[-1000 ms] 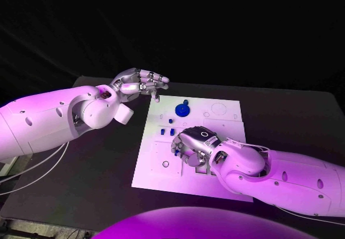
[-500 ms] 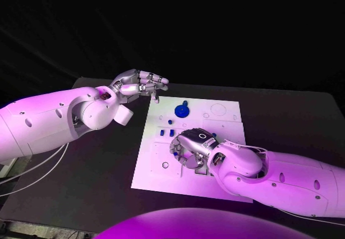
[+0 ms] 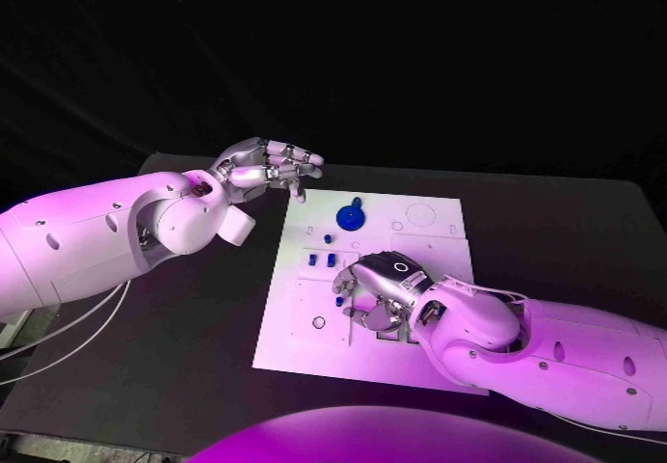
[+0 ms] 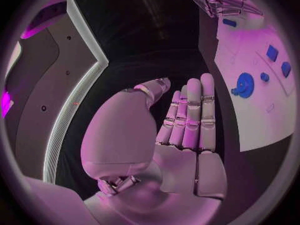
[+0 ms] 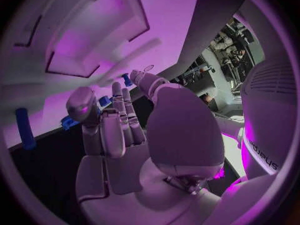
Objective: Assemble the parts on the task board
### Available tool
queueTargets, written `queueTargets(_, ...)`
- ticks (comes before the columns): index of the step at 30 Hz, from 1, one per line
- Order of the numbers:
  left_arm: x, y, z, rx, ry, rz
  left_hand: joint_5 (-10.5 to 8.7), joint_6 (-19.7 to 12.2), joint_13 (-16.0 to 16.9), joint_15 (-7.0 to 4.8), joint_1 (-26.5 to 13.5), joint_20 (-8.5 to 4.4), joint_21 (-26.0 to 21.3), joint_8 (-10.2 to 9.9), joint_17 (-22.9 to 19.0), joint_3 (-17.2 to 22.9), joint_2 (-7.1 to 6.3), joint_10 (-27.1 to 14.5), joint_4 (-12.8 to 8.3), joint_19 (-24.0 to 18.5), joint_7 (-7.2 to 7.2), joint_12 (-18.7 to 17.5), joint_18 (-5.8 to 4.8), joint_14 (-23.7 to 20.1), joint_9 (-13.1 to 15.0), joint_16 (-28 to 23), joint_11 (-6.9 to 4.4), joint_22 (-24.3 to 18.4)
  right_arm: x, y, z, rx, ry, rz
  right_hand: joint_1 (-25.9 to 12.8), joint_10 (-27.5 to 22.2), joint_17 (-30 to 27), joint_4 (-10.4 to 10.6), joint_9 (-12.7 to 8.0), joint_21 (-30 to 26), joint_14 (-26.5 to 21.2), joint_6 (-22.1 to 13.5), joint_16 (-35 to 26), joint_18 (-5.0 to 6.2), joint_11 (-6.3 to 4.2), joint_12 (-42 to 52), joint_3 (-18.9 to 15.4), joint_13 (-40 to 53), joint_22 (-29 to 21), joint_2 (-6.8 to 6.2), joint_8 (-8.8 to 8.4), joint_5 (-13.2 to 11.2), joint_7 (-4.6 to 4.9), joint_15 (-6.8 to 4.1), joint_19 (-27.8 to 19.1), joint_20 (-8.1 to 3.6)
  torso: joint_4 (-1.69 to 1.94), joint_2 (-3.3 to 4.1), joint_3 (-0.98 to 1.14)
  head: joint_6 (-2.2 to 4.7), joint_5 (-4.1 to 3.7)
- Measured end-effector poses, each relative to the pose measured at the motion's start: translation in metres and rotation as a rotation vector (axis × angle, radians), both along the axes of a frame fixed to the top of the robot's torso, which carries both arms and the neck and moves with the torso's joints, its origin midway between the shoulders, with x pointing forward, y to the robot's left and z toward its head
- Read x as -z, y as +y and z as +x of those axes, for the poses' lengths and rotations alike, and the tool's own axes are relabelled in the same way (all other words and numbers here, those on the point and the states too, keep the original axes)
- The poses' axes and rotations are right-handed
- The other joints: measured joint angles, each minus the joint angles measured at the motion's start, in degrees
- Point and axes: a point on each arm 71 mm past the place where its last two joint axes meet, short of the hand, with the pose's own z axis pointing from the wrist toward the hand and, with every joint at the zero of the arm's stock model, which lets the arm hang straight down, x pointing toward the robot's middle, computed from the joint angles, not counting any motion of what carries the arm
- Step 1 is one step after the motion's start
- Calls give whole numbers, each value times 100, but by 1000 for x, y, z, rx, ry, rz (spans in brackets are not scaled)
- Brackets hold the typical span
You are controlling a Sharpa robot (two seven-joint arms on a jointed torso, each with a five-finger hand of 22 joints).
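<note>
The white task board (image 3: pixel 424 217) lies in the middle of the black table. A round blue part (image 3: pixel 353 214) sits near its far edge, and small blue parts (image 3: pixel 323 258) lie on its left side. My right hand (image 3: pixel 375 291) is low over the board's middle, fingers pointing down at it, and I see nothing held. In the right wrist view its fingers (image 5: pixel 119 120) are partly curled and empty, with a long blue part (image 5: pixel 25 128) on the board beyond them. My left hand (image 3: pixel 271 166) hovers off the board's far left corner, palm (image 4: pixel 187 135) bare.
The black table (image 3: pixel 181 318) spreads wide on the left of the board and behind it. In the left wrist view the round blue part (image 4: pixel 244 84) and small blue parts (image 4: pixel 272 53) lie on the board (image 4: pixel 262 120), with my right hand (image 4: pixel 219 0) further along.
My right hand has shifted slightly nearer to me over the board. The left hand has barely moved.
</note>
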Motion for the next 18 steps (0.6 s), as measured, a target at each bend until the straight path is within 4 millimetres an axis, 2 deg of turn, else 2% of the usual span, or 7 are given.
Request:
queueTargets(6, 0, 2, 0, -2, 2, 2, 0, 0, 0, 0, 0, 0, 0, 0, 0, 0, 0, 0, 0, 0, 0, 0, 0, 0, 0, 0, 0, 0, -19, -19, -1, 24, -31, 24, 0, -22, 1, 48, -14, 0, 0, 0, 3, 1, -22, 77, -295, -4, -1, 0, -32, 0, 0, -1, 21, 21, -1, 0, 0, 9, -8)
queueTargets(9, 1, 3, 0, -3, 2, 2, 0, 0, 0, 0, 0, 0, 0, 0, 0, 0, 0, 0, 0, 0, 0, 0, 0, 0, 0, 0, 0, 0, -33, -34, 5, 54, -55, 30, 0, -22, 10, 83, -24, 0, 0, 0, 28, 0, -22, 119, -382, -3, 5, 0, -34, 0, 0, -1, 21, 21, -2, -2, -2, 25, -22)
queueTargets(12, 1, 3, 0, -3, 3, 3, 0, 0, 0, 0, 0, 0, 0, 0, 0, 0, 0, 0, 0, 0, 0, 0, 0, 0, 0, 0, 0, 0, -46, -52, 15, 107, -54, 38, 17, -117, 4, 163, -66, -6, -1, -25, 28, 0, 10, 147, -602, -39, -1, 17, -131, 0, 20, -1, 41, 40, -6, -5, -4, 44, -52)
queueTargets(14, 1, 3, 0, -3, 3, 3, 0, 0, 5, 0, 0, 0, 0, 0, 0, 0, 0, 0, 0, 0, 0, 0, 0, 0, 0, 0, 0, -2, -54, -66, 22, 151, -44, 45, 140, -240, -33, 252, -108, -94, 8, -85, 28, 0, 51, 165, -894, -87, -29, 103, -206, 0, 63, 48, 41, 41, -8, -7, -8, 57, -68)
queueTargets(16, 1, 3, 0, -3, 4, 3, 0, 0, 6, 0, 0, 0, 0, 0, 0, 0, 0, 0, 0, 0, 0, 0, 0, 0, -4, 0, 0, -7, -60, -77, 28, 186, -32, 51, 302, -326, -77, 346, -138, -161, 8, -86, 28, 0, 64, 192, -1196, -130, -56, 159, -250, 0, 62, 48, 42, 42, -10, -9, -8, 75, -90)
queueTargets(18, 1, 3, 0, -3, 4, 3, 0, 0, 6, 0, 0, 0, 0, 0, 0, 0, 0, 0, 0, 0, 0, 0, 0, 0, -5, 0, 0, -7, -61, -85, 32, 213, -12, 52, 546, -474, -124, 517, -183, -247, 7, -96, 28, 0, 66, 216, -1675, -167, -85, 248, -318, 28, 52, 48, 53, 52, -12, -9, -7, 86, -105)
